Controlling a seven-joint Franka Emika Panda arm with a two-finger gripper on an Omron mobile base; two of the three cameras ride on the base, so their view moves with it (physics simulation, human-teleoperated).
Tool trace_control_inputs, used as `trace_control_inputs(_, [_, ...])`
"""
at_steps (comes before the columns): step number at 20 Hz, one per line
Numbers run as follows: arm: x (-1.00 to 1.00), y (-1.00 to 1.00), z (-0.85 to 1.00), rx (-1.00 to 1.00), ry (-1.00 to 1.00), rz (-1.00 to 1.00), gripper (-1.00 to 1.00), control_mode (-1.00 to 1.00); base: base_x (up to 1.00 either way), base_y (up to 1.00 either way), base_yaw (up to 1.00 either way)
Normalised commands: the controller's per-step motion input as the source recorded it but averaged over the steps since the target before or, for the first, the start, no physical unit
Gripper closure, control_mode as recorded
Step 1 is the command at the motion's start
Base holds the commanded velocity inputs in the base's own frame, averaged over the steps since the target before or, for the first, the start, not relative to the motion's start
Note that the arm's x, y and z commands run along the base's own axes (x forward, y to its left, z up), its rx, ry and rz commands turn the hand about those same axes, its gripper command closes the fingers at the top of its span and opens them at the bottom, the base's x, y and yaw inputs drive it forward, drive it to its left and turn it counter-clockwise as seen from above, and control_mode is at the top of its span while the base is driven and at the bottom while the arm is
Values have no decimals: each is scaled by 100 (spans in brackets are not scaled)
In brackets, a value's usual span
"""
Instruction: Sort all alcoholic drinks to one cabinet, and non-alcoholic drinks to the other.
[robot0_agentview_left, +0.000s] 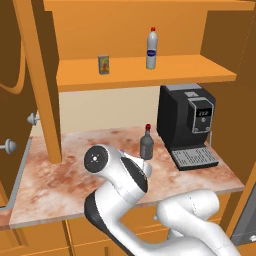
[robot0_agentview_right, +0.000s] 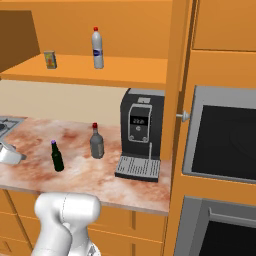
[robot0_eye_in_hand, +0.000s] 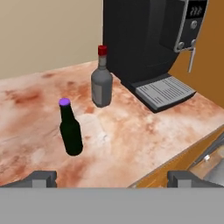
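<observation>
Beer bottle (robot0_eye_in_hand: 71, 130), dark w/ purple cap, stands upright on the marble counter (robot0_agentview_right: 75, 172) toward its front edge; grey bottle (robot0_eye_in_hand: 102, 79) w/ red cap upright further back, just left of the coffee machine (robot0_agentview_right: 142, 131), the two apart. Arm elbow bent high over the counter front, hand angled down at both bottles. Gripper (robot0_eye_in_hand: 112, 178) wide apart, grasping nothing, short of the beer bottle. Bare counter left of the bottles. Juice carton (robot0_agentview_left: 103, 64) and white bottle (robot0_agentview_left: 152, 49) on the open cabinet shelf (robot0_agentview_left: 150, 75) above.

Evenly and brightly lit, rendered flat and sharp throughout, with faint soft shadows, no glare, no edge distortion.
</observation>
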Motion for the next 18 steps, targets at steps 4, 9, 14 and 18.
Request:
trace_control_inputs(4, [23,0,-21,0,-3,0,-100,-100,0,0,0])
trace_control_inputs(9, [17,0,-21,0,-6,0,-100,-100,0,0,0])
trace_control_inputs(14, [15,0,-14,0,-4,-2,-100,-100,0,0,0])
trace_control_inputs(18, [21,0,-5,0,-1,-6,-100,-100,0,0,0])
